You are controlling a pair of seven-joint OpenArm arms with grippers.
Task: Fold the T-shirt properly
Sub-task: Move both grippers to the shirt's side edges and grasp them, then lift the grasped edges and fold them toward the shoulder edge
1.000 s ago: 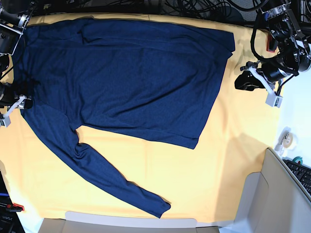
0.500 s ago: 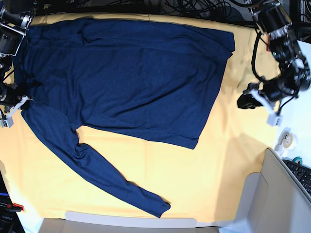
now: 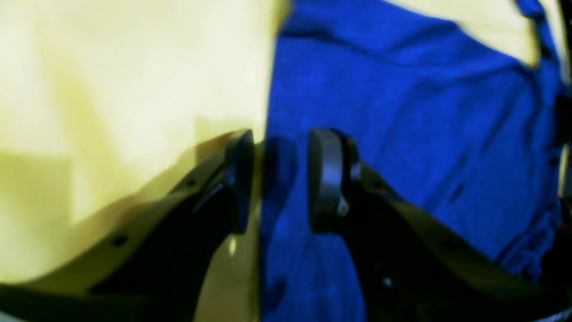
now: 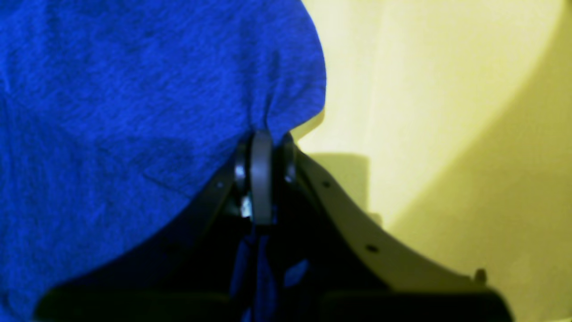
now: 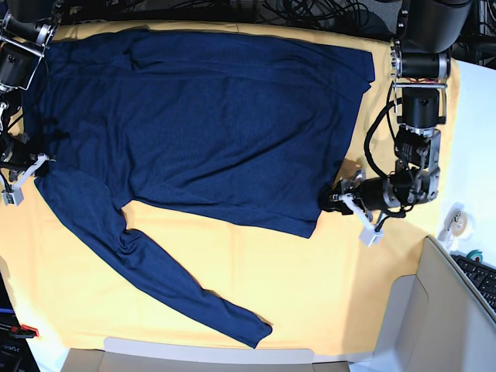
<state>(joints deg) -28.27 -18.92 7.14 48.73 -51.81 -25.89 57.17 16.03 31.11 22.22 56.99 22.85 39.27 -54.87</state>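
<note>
You see the T-shirt spread flat on the yellow-orange cloth, its edge pinched in the closed jaws of the right gripper, while the left gripper straddles its hem with jaws apart.

one t-shirt, one yellow cloth, two claws: left claw, right claw.

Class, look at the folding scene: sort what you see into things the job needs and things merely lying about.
Part of the job:
- T-shirt, spread flat
- right gripper, shut on the T-shirt's edge
- left gripper, jaws apart astride the shirt's edge
- yellow cloth underneath

Lying about:
- tape roll
- keyboard
- cables
</note>
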